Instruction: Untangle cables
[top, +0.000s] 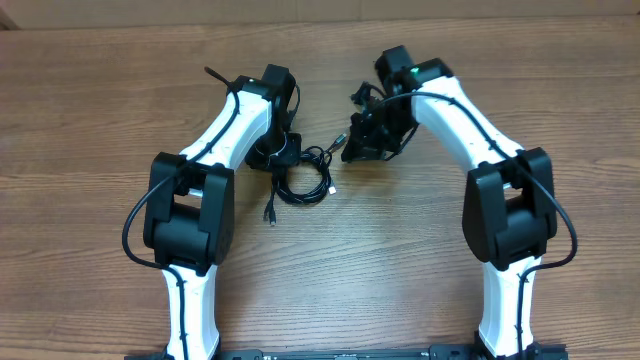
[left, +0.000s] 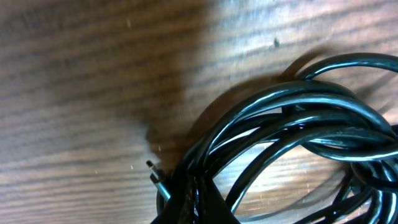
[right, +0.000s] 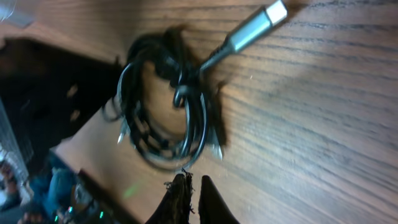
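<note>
- Cables (top: 300, 178) lie as one small black bundle of overlapping loops on the wooden bench (top: 100, 100), in the gap between the left arm (top: 235, 125) and the right arm (top: 460, 120) (closer to the left one).
- One loose end trails out of the bundle toward the robot's side of the bench and ends in a small plug (top: 268, 214), which lies flat on the wood.
- Another end sticks out on the right arm's side and carries a grey connector (right: 252, 30) with a pale tip, just beside the loops.
- Left pincer (left: 193, 208) is clenched on the cables: in its wrist view several glossy strands bunch together and run straight into the dark fingers at the bottom of the frame. A thin metal pin (left: 154, 173) pokes out just beside them.
- Right pincer (right: 191, 199) is clenched too, its tips drawn together in the air, short of the bundle. They do not touch the loops, and no strand is seen between them (the view is blurred).
- Both arms bend inward over the bench, with their wrists close on either side of the bundle.
</note>
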